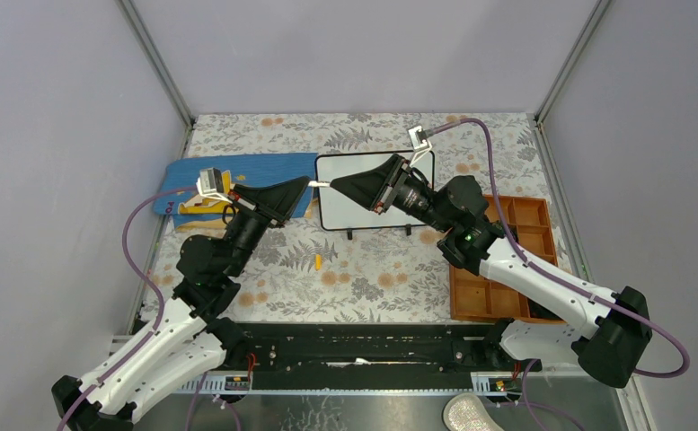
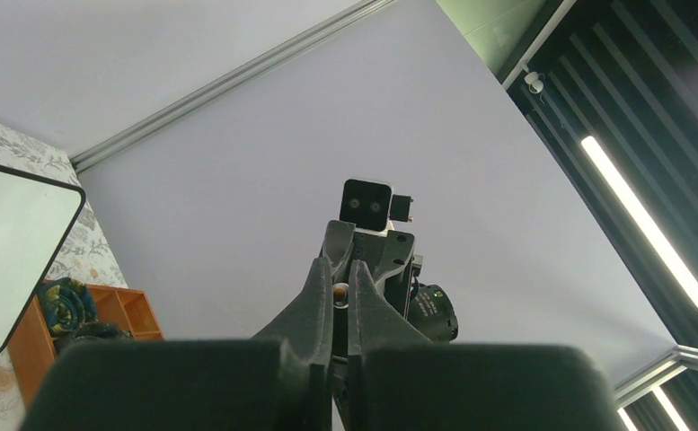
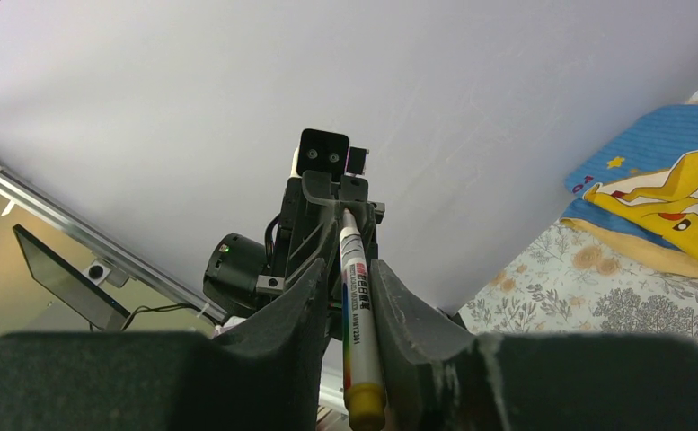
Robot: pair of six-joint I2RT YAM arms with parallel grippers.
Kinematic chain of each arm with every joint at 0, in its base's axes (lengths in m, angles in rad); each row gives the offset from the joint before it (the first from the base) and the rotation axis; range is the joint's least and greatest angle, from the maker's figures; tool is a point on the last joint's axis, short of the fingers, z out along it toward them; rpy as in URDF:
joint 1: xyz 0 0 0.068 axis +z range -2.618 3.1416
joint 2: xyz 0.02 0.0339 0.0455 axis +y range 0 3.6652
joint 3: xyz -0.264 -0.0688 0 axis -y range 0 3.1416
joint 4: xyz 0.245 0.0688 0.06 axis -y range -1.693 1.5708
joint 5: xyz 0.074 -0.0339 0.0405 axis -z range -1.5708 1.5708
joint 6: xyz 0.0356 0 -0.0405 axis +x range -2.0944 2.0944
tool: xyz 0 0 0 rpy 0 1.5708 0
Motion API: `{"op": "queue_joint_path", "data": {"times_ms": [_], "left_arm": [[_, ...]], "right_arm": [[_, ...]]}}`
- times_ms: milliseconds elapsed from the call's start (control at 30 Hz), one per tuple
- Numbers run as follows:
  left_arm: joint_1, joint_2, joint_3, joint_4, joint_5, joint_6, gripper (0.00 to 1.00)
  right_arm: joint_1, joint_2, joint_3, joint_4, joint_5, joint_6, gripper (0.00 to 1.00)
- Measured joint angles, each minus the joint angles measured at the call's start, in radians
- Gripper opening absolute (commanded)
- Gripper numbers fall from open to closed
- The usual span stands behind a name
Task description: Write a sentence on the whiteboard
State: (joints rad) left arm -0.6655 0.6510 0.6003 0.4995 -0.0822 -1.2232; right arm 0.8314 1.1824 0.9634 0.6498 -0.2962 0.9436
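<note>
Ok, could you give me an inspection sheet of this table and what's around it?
Surface: floral tablecloth.
Job's things: whiteboard, no writing seen where it shows; marker held in the air.
Clutter: blue mat left; orange tray right; small orange piece on the cloth.
Grippers: left gripper shut on the marker's far end; right gripper shut on its barrel.
Cables: purple cable looping off each arm.
Surroundings: grey walls on three sides.

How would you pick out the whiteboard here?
On the floral-covered table, look to the far middle, between the blue mat and the orange compartment tray. The whiteboard is the plain white panel there, alone in having a thin black frame and small black feet.
</note>
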Motion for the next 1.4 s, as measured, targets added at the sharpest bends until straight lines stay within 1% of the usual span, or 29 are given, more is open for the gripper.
{"op": "queue_joint_path", "data": {"times_ms": [100, 233, 333, 500, 700, 733, 833, 867, 900, 967, 1000, 1200, 1300, 1400], "left_arm": [[0.000, 0.000, 0.000, 0.000, 0.000, 0.000, 0.00], [0.000, 0.000, 0.000, 0.000, 0.000, 0.000, 0.00], [0.000, -0.001, 0.000, 0.000, 0.000, 0.000, 0.00], [0.000, -0.002, 0.000, 0.000, 0.000, -0.002, 0.00], [0.000, -0.002, 0.000, 0.000, 0.000, -0.002, 0.00], [0.000, -0.002, 0.000, 0.000, 0.000, -0.002, 0.10], [0.000, -0.011, 0.000, -0.004, 0.003, 0.002, 0.57], [0.000, -0.015, 0.000, -0.015, 0.004, 0.005, 0.70], [0.000, -0.022, 0.000, -0.031, 0.003, 0.007, 0.80], [0.000, -0.037, 0.000, -0.061, -0.005, 0.029, 0.94], [0.000, -0.045, 0.000, -0.075, -0.009, 0.041, 0.98], [0.000, -0.112, 0.033, -0.216, -0.053, 0.139, 0.99], [0.000, -0.138, 0.072, -0.298, -0.080, 0.230, 0.99], [0.000, -0.145, 0.139, -0.401, -0.116, 0.364, 0.99]], "right_arm": [[0.000, 0.000, -0.003, 0.005, 0.000, 0.001, 0.31], [0.000, 0.001, -0.004, 0.011, 0.001, 0.002, 0.27], [0.000, 0.003, -0.004, 0.014, 0.001, 0.005, 0.20], [0.000, 0.006, -0.004, 0.016, 0.004, 0.009, 0.01], [0.000, 0.006, -0.011, 0.030, 0.005, 0.011, 0.00], [0.000, 0.006, -0.013, 0.032, 0.005, 0.011, 0.00], [0.000, 0.006, -0.013, 0.034, 0.003, 0.010, 0.00], [0.000, 0.006, -0.013, 0.034, 0.004, 0.007, 0.00], [0.000, 0.003, -0.013, 0.034, 0.006, 0.003, 0.00], [0.000, -0.008, -0.013, 0.021, 0.009, -0.008, 0.00], [0.000, -0.016, -0.013, 0.013, 0.011, -0.018, 0.00], [0.000, -0.117, -0.019, -0.120, 0.055, -0.116, 0.00], [0.000, -0.194, -0.019, -0.262, 0.122, -0.208, 0.00], [0.000, -0.280, -0.019, -0.417, 0.227, -0.317, 0.00]]}}
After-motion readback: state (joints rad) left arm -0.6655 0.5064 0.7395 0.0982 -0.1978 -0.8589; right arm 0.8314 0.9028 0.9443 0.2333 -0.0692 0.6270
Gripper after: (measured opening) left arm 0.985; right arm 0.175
